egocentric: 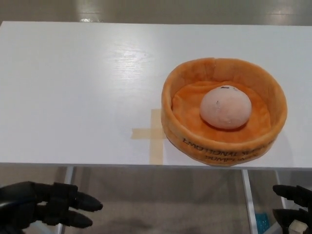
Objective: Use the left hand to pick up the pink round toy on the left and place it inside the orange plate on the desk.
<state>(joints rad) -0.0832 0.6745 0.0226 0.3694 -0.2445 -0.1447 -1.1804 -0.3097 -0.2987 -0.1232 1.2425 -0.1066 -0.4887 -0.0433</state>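
The pink round toy [225, 107] rests inside the orange plush plate [195, 141], on the right half of the white desk [78, 83]. My left hand [46, 204] hangs below the desk's front edge at the bottom left, open, fingers spread and pointing right, holding nothing. My right hand [292, 204] shows only as a few black fingers at the bottom right corner, below the desk, empty and apart.
A cross of tan tape [152, 134] is stuck to the desk just left of the plate. Below the front edge are the desk's white legs [247, 200] and the floor.
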